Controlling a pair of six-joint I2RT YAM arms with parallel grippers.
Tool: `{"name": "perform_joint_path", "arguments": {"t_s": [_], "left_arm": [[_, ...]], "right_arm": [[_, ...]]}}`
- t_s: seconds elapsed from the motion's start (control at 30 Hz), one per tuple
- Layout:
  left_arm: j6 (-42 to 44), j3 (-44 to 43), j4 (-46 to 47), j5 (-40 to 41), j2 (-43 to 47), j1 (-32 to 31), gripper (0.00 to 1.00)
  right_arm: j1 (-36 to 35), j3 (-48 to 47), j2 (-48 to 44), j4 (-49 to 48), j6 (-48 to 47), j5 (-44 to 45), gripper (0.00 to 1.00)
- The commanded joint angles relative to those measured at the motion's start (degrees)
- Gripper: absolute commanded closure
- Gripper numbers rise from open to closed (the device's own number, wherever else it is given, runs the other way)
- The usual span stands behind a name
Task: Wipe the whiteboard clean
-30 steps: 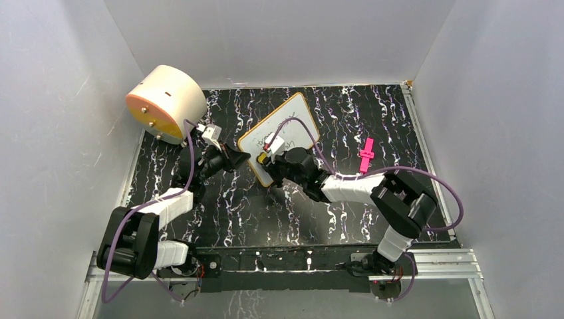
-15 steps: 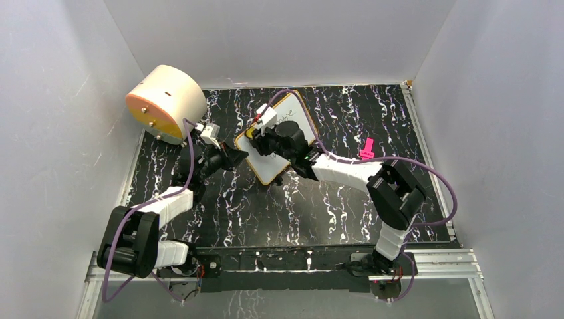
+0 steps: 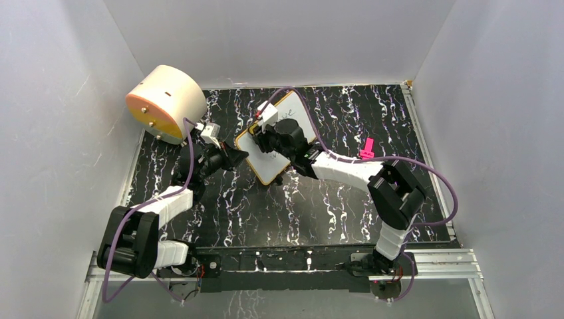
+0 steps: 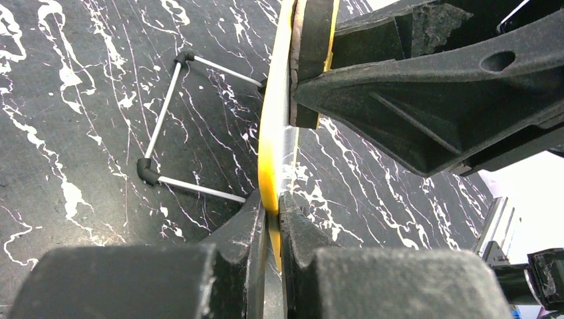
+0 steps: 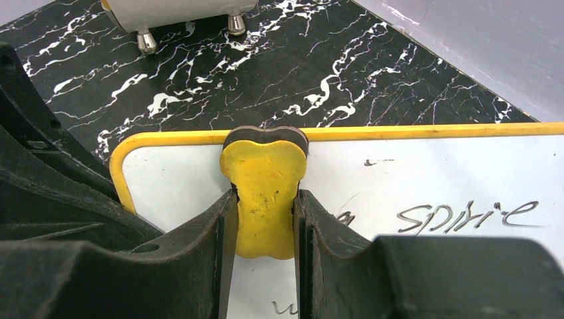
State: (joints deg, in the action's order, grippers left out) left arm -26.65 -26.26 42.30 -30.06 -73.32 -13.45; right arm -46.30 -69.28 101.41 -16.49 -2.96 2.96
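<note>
The whiteboard [image 3: 290, 118], white with a yellow-orange frame, lies tilted at the back middle of the table, dark handwriting on it. My left gripper [image 3: 241, 158] is shut on its left frame edge [image 4: 273, 153], pinched between both fingers. My right gripper [image 3: 263, 143] is shut on a small yellow eraser [image 5: 265, 189] with a dark pad, pressed on the board's [image 5: 425, 179] upper left corner. The writing [image 5: 465, 214] lies to the right of the eraser. The right gripper's body [image 4: 425, 86] fills the left wrist view's upper right.
A cream cylinder [image 3: 166, 103] with an orange face lies at the back left, its metal studs [image 5: 147, 42] showing in the right wrist view. A pink clip [image 3: 366, 151] lies right of the board. A wire stand [image 4: 166, 126] lies behind the board. White walls close in three sides.
My right gripper has swept the eraser from the board's lower left up and back to its upper left corner, and is still moving. The left gripper kept its grip on the frame.
</note>
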Motion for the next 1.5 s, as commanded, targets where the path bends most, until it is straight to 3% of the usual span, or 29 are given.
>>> {"name": "perform_joint_path", "arguments": {"t_s": [0.0,0.2,0.43,0.77,1.07,1.27,1.47], "left_arm": [[3.34,-1.35,-2.42,-6.27,1.09,-1.40,1.00],[3.36,-1.63,-2.67,-6.34,0.60,-1.39,1.00],[3.45,-1.73,-3.20,-6.10,1.23,-1.40,1.00],[3.45,-1.87,-3.46,-6.10,1.03,-1.35,1.00],[3.13,-1.93,-2.89,-6.72,0.22,-1.48,1.00],[3.60,-1.86,-2.70,-6.78,0.17,-1.70,1.00],[4.23,-1.86,-3.31,-6.61,0.66,-1.89,1.00]], "right_arm": [[-2.38,2.18,0.70,-1.14,1.15,-0.57,0.79],[-2.20,4.39,-1.29,-1.74,0.24,0.15,0.79],[5.01,4.43,-1.30,-1.65,1.42,-2.91,0.80],[7.88,2.36,0.40,-3.45,1.11,-4.20,0.79],[-1.01,2.52,-0.53,0.19,-0.12,-4.33,0.79],[-0.69,1.31,-3.27,6.39,1.49,-3.81,0.80],[4.84,-3.32,-2.01,14.42,1.83,-3.85,0.80]]}}
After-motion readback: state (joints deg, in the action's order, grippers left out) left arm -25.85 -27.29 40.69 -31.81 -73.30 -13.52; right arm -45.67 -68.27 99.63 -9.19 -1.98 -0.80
